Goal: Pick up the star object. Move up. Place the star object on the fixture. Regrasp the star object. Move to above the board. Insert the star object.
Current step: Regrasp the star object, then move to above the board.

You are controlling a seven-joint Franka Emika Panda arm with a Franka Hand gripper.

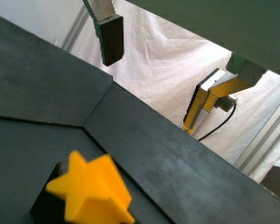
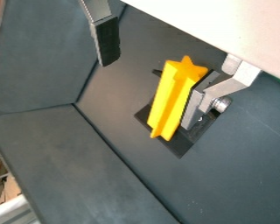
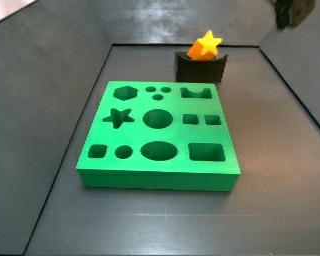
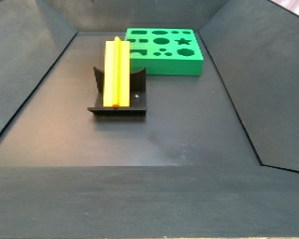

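The star object (image 4: 115, 73) lies lengthwise on the fixture (image 4: 119, 101), a long yellow bar resting in the dark block's notch, left of centre in that side view. In a side view from the board's end, its star-shaped end face (image 3: 206, 43) shows glowing orange-yellow above the dark block (image 3: 202, 68), near the top of the frame. The board (image 3: 160, 135) sits flat on the dark floor in the middle of that frame, just in front of the fixture but not touching it; its star, hexagon, circle and square holes are all empty. From the opposite end, the board (image 4: 164, 49) appears at the upper centre, behind the fixture.

The gripper (image 3: 291, 12) is only a dark shape at the upper right corner of a side view, high and well apart from the star object. In both wrist views 1 finger (image 1: 109, 40) (image 2: 105, 39) hangs in the air with nothing against its dark pad. The jaws stand apart and hold nothing. In a wrist view the star object (image 2: 171, 98) lies on the fixture beside a silver bracket (image 2: 222, 87).
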